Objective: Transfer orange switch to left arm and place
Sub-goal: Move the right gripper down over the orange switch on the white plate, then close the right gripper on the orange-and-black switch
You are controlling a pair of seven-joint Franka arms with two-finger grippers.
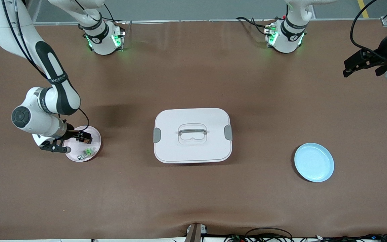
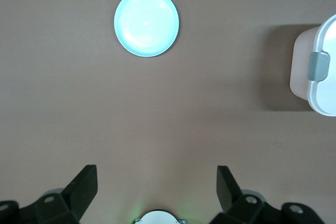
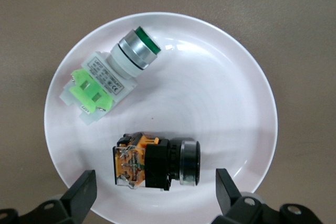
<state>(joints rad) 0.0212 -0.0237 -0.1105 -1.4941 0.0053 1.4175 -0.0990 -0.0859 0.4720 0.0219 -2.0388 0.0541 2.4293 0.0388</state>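
The orange switch (image 3: pixel 156 161), a black blocky part with an orange end, lies on its side on a pale pink plate (image 3: pixel 210 103) toward the right arm's end of the table. My right gripper (image 3: pixel 153 180) hangs open just over the switch (image 1: pixel 85 136), one finger on each side and neither touching it. In the front view the right gripper (image 1: pixel 69 141) covers part of the plate (image 1: pixel 94 144). The white lidded box (image 1: pixel 192 135) stands mid-table. My left gripper (image 1: pixel 361 63) waits open, high over the left arm's end of the table, with nothing between its fingers (image 2: pixel 86 179).
A green-and-clear switch (image 3: pixel 113 74) shares the pink plate (image 1: pixel 86 153), nearer the front camera than the orange one. A light blue plate (image 1: pixel 314 162) sits bare toward the left arm's end. The left wrist view shows that blue plate (image 2: pixel 146 22) and a corner of the box (image 2: pixel 317 72).
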